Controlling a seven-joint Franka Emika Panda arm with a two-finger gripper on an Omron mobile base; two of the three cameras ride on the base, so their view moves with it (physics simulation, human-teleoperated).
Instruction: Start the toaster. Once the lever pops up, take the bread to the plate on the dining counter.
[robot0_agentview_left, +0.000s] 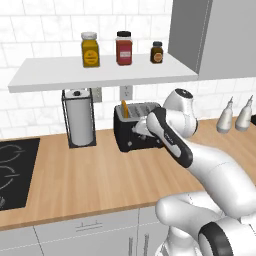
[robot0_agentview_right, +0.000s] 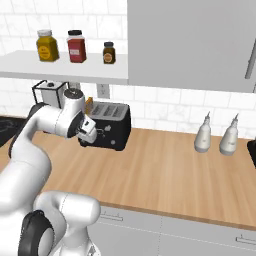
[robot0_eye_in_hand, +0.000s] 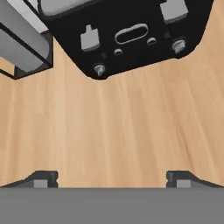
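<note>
Left base view: the bread (robot0_agentview_left: 124, 108) is seen standing in the toaster (robot0_agentview_left: 134, 134) on the tabletop (robot0_agentview_left: 75, 175); jaws spread wide, nothing held. Carrying to the plate is judged undone.

Toaster (robot0_agentview_left: 136, 127) stands at back of wood counter (robot0_agentview_left: 80, 180), near tiled wall; front face (robot0_eye_in_hand: 131, 37) partly covered by my gripper. Paper-towel holder (robot0_agentview_left: 79, 119) at toaster's 9 o'clock, narrow gap between. Shelf (robot0_agentview_left: 100, 72) with three jars overhangs toaster slots, capping vertical clearance. Bread (robot0_agentview_left: 124, 109) pokes up from left slot. Two bottles (robot0_agentview_right: 216, 134) well apart at 3 o'clock. Stovetop (robot0_agentview_left: 15, 172) far at 9 o'clock. Wide bare counter at 6 o'clock.
</note>
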